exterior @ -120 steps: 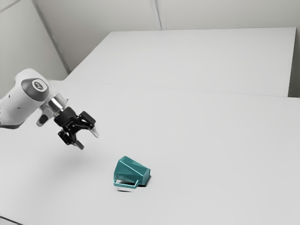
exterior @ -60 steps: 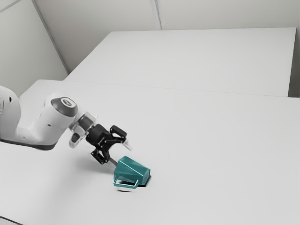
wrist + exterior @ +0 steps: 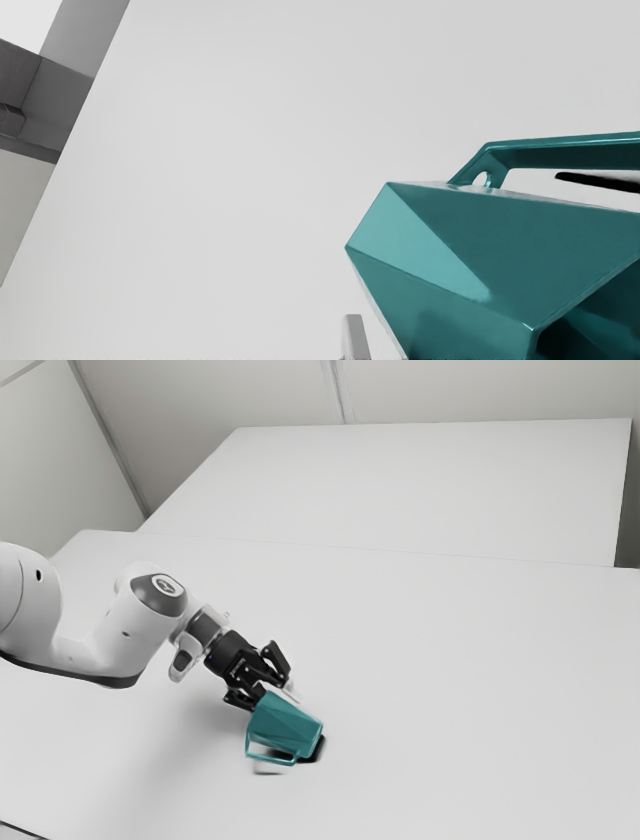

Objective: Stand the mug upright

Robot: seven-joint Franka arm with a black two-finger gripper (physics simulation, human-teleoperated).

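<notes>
Exterior view: gripper right at the mug, which is tipped over, mouth toward it; whether it's open or gripping, I can't tell.

Pale arm, claw at tipped teal mug

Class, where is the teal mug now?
In the exterior view's lower part, slightly left of its middle, the tipped mug is right at the gripper's end.
</notes>
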